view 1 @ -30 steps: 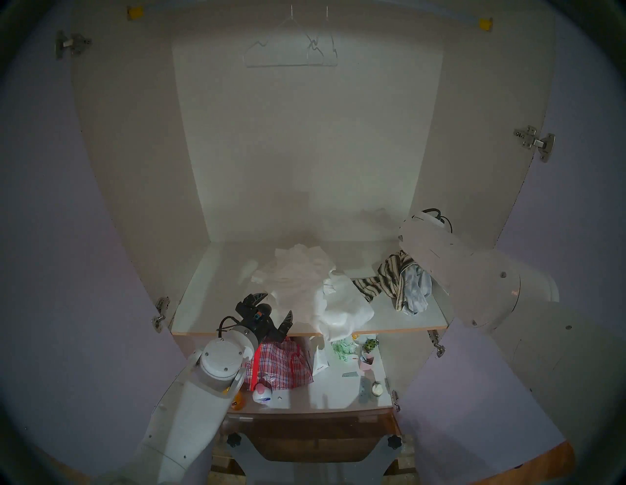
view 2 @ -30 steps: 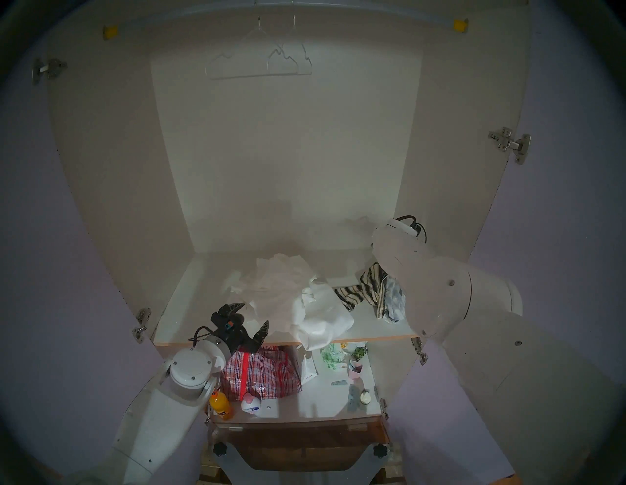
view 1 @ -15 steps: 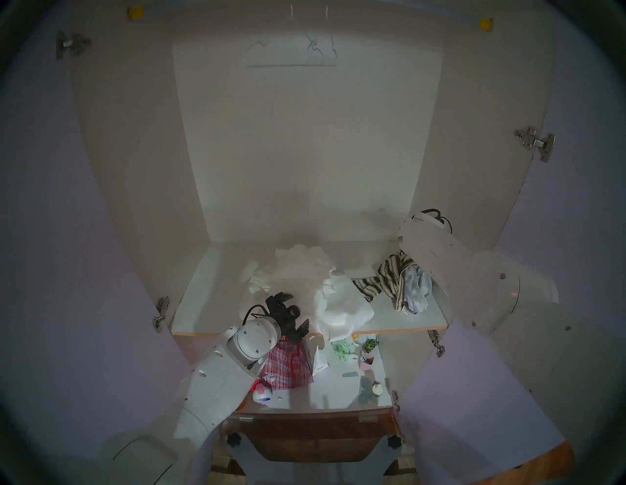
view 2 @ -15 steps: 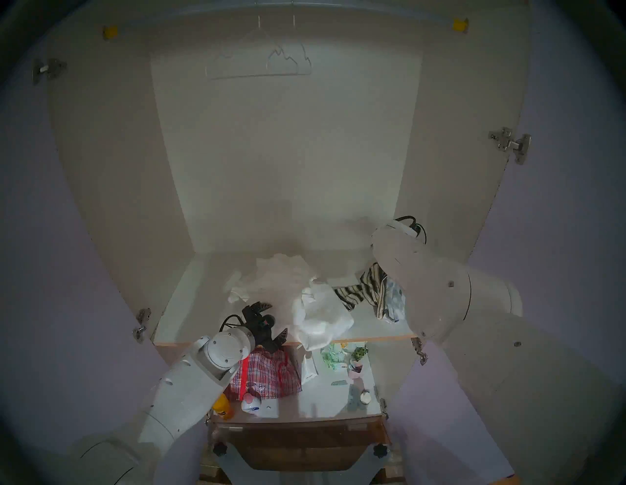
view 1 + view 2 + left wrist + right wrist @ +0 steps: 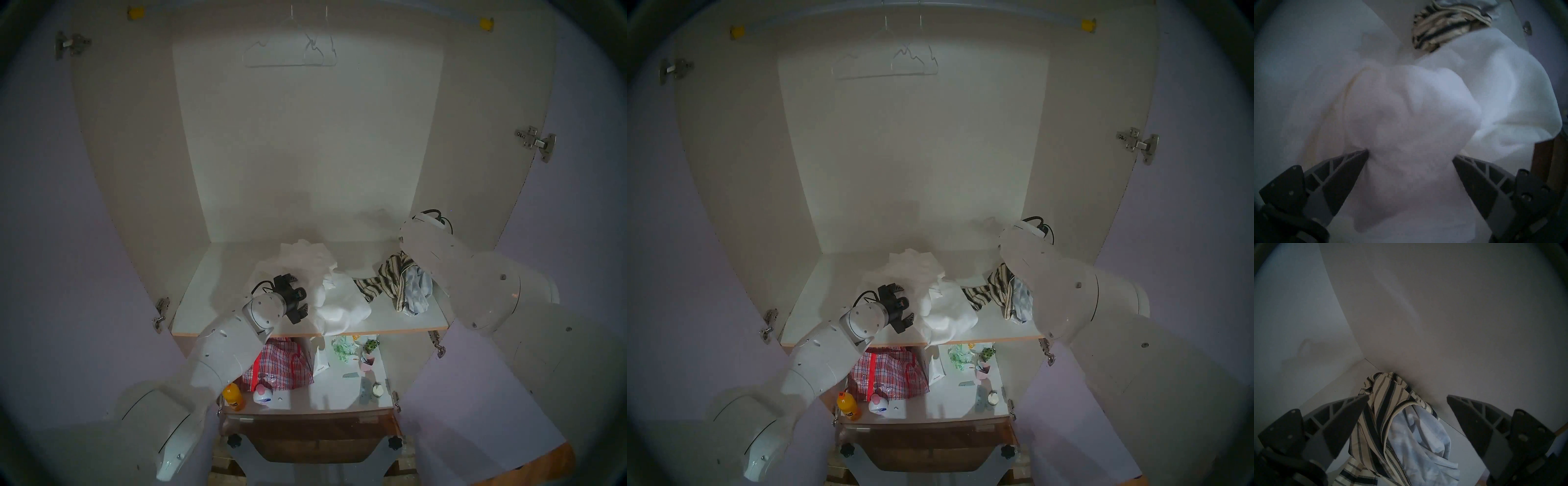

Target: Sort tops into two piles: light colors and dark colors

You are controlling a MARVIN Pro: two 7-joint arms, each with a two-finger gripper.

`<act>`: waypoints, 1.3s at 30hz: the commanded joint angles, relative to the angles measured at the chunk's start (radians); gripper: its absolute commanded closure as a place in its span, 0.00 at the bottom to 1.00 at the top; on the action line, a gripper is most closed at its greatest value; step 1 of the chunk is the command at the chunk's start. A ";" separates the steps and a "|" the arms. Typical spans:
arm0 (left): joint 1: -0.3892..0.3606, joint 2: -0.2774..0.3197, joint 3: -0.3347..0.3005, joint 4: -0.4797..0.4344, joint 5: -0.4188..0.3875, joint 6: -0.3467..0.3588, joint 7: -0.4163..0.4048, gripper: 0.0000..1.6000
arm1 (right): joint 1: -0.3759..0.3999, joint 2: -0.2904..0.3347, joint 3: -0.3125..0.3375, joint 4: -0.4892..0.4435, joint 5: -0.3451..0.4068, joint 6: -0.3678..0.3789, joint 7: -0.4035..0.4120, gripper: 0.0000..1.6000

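A heap of white and cream tops [image 5: 305,268] lies mid-shelf, also in the right head view [image 5: 915,271]. My left gripper [image 5: 302,292] [image 5: 906,302] is open at the heap's front left side. In the left wrist view, white cloth [image 5: 1423,101] bulges between the spread fingers of the left gripper [image 5: 1410,153]. The beige top with black stripes [image 5: 390,278] [image 5: 1379,404] and the pale grey-blue top [image 5: 419,288] [image 5: 1420,438] lie heaped at the shelf's right. My right gripper [image 5: 1407,396] is open above them; in the head views its arm [image 5: 441,258] hides it.
The shelf [image 5: 210,298] is inside a wardrobe with both doors open. The lower shelf holds a red checked bag [image 5: 285,363], an orange bottle [image 5: 233,397], a white plastic bag [image 5: 320,359] and a pink cup [image 5: 367,363]. Wire hangers [image 5: 291,51] hang above.
My left arm has moved down and forward from the shelf's front edge into the white heap, bunching the cloth back and to the right. The gripper stayed open. The right arm has not moved.
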 commanded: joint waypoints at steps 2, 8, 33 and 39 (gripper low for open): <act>-0.107 -0.033 0.025 0.085 -0.005 -0.099 -0.011 1.00 | 0.026 0.001 -0.005 -0.030 -0.004 -0.018 0.001 0.00; -0.136 -0.031 -0.054 0.116 -0.060 -0.243 0.132 1.00 | 0.020 0.000 -0.005 -0.040 -0.004 -0.016 0.001 0.00; 0.157 0.120 -0.209 -0.475 -0.150 -0.304 -0.025 1.00 | -0.015 -0.010 -0.005 -0.105 -0.004 -0.002 -0.001 0.00; 0.171 0.128 -0.185 -0.507 -0.177 -0.178 -0.207 1.00 | -0.034 -0.016 -0.005 -0.141 -0.003 0.010 -0.004 0.00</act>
